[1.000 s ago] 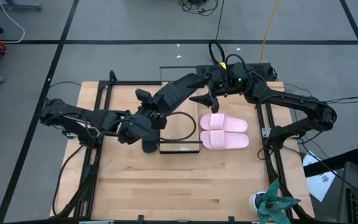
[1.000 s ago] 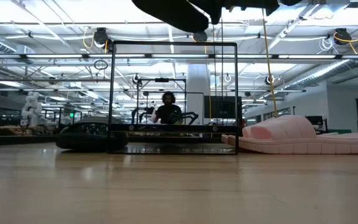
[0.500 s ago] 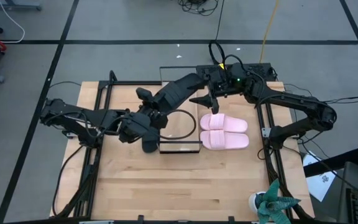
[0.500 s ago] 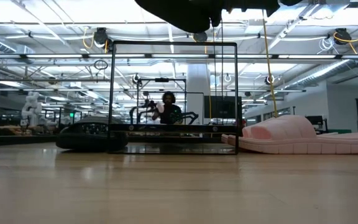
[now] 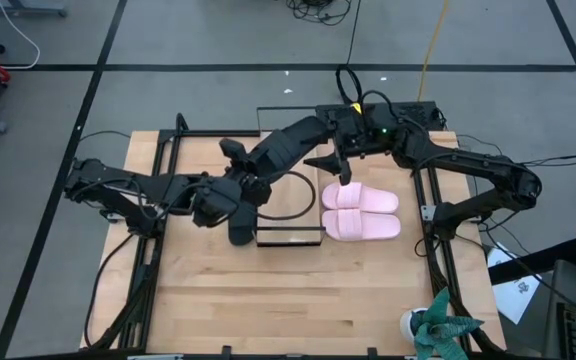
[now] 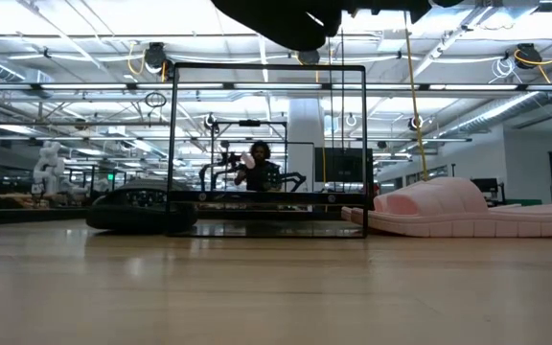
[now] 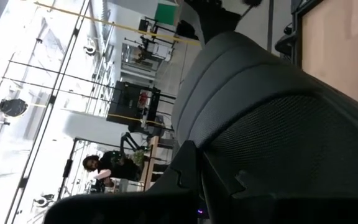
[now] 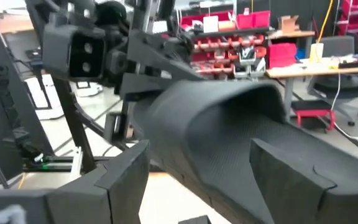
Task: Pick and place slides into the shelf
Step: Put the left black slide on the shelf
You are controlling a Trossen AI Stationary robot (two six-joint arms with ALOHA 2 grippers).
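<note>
A black slide (image 5: pixel 286 145) hangs in the air over the shelf (image 5: pixel 290 243), slanting from the table's middle toward its far right. My left gripper (image 5: pixel 246 188) is shut on its nearer end. My right gripper (image 5: pixel 340 150) stands open at its far end, one finger on either side of the slide (image 8: pixel 229 130); I cannot tell whether they touch it. The pink pair (image 5: pixel 360 211) lies side by side, soles down, on the table right of the shelf. Another black slide (image 6: pixel 142 209) seems to lie low by the shelf's left post. My left gripper holds the black slide by its end nearest the table's left (image 7: pixel 229 155), coming roughly level from the left. The slide's bulk hides the exact hold in the wrist view. The slide is lifted clear, high above the shelf's top bar (image 6: pixel 257 65).
A green plant-like thing (image 5: pixel 443 325) sits at the table's near right corner. Cables run off the far edge (image 5: pixel 353 85). Bare wood fills the near half of the table (image 5: pixel 288 300). A person (image 6: pixel 257 171) shows far behind the shelf.
</note>
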